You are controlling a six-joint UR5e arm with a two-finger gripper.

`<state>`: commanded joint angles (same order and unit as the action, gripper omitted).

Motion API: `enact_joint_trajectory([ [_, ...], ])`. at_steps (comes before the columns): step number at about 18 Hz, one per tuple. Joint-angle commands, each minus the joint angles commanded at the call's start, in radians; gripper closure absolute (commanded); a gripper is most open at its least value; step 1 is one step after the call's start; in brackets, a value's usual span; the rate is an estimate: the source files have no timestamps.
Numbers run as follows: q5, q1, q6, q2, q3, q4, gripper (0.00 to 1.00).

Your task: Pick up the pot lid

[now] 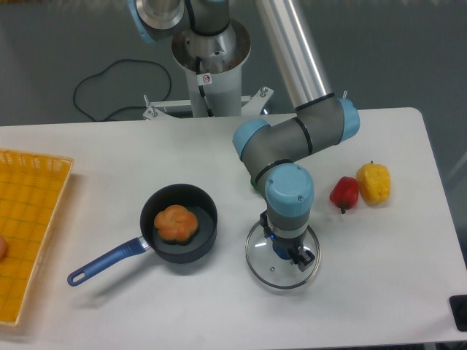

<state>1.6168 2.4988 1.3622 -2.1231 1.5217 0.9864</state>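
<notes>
A round glass pot lid (pixel 271 272) with a metal rim lies flat on the white table, right of the pot. My gripper (pixel 287 251) points straight down over the lid's middle, at its blue knob. The wrist hides most of the fingers, so I cannot tell whether they are closed on the knob. A dark pot (pixel 180 232) with a blue handle (pixel 106 263) stands to the left, uncovered, with an orange pumpkin-shaped piece (pixel 176 223) inside.
A red pepper (pixel 344 192) and a yellow pepper (pixel 373 183) lie to the right of the arm. A yellow basket (pixel 29 219) sits at the table's left edge. The robot base (pixel 211 73) stands at the back.
</notes>
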Motion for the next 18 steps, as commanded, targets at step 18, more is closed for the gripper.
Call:
enact_joint_trajectory([
  [18, 0.044, 0.086, 0.011, 0.098, 0.000, 0.002, 0.52],
])
